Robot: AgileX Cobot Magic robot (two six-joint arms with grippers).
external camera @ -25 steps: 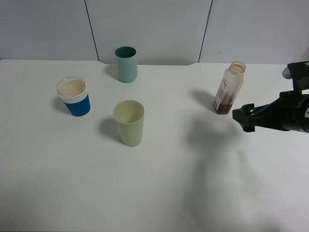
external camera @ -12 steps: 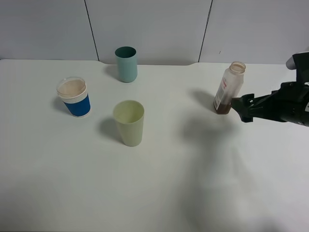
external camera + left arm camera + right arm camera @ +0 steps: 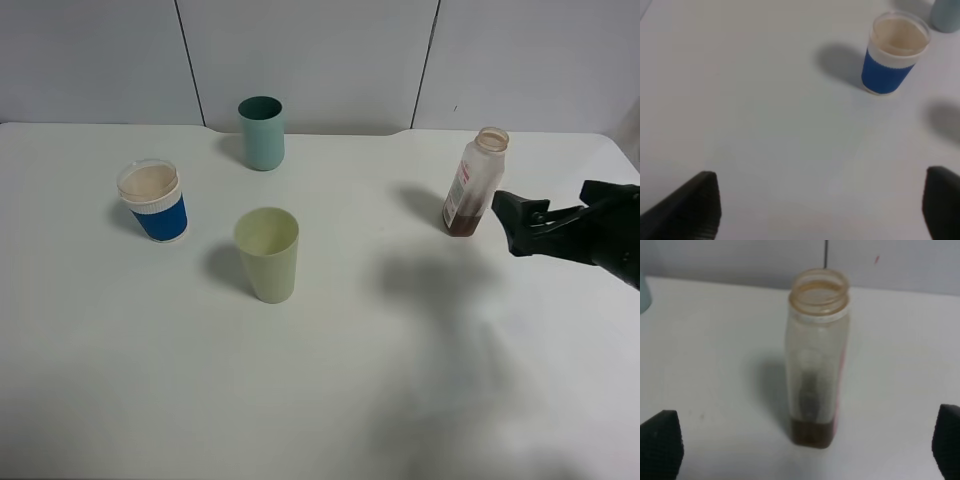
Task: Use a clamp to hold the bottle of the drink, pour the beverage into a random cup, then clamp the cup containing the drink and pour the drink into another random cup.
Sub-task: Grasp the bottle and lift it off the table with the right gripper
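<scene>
The open-topped clear bottle (image 3: 474,182) (image 3: 817,360) stands upright at the right of the table, with a little brown drink in its bottom. My right gripper (image 3: 540,212) (image 3: 804,455) is open just to the right of it and not touching; in the right wrist view the bottle stands ahead, centred between the fingertips. A blue cup with a white rim (image 3: 154,202) (image 3: 894,55), a teal cup (image 3: 261,132) (image 3: 946,12) and a pale green cup (image 3: 267,253) stand upright on the left half. My left gripper (image 3: 822,205) is open over bare table, short of the blue cup.
The white table (image 3: 350,400) runs back to a grey panelled wall (image 3: 320,50). The left arm is outside the exterior high view. The right arm's shadow (image 3: 440,300) falls on the table in front of the bottle.
My right gripper has risen a little. Bottle and cups have not moved.
</scene>
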